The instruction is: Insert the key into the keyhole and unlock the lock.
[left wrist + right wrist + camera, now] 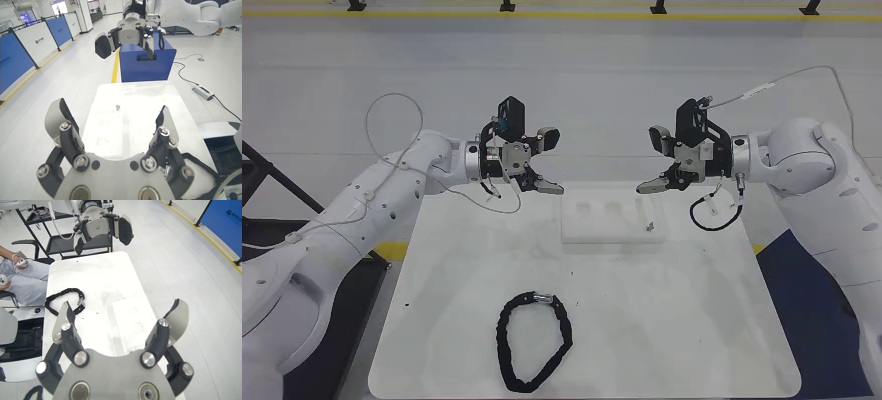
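White table (692, 330), rounded at its corners, carries everything. Two white arms come in from either side, and both grippers hang above the table's far edge, facing one another across a gap. The left gripper (554, 160) sits just left of the tray's end, its fingers (56, 115) spread wide with nothing between them. The right gripper (650, 160) hangs by the tray's right end, its fingers (180, 313) equally wide apart and empty.

A white foam tray (607, 232) lies at the back middle of the table, lower than the two grippers and between them, with shallow square recesses in its top face. A black fabric-sleeved chain lock (505, 345) lies curled in a loop on the near half of the table, left of centre and well apart from the tray. Its metal lock cylinder (537, 297) sits on the side of the loop nearest the tray. The small metal key (650, 226) rests at the tray's right end, well below the right gripper and touching neither gripper.
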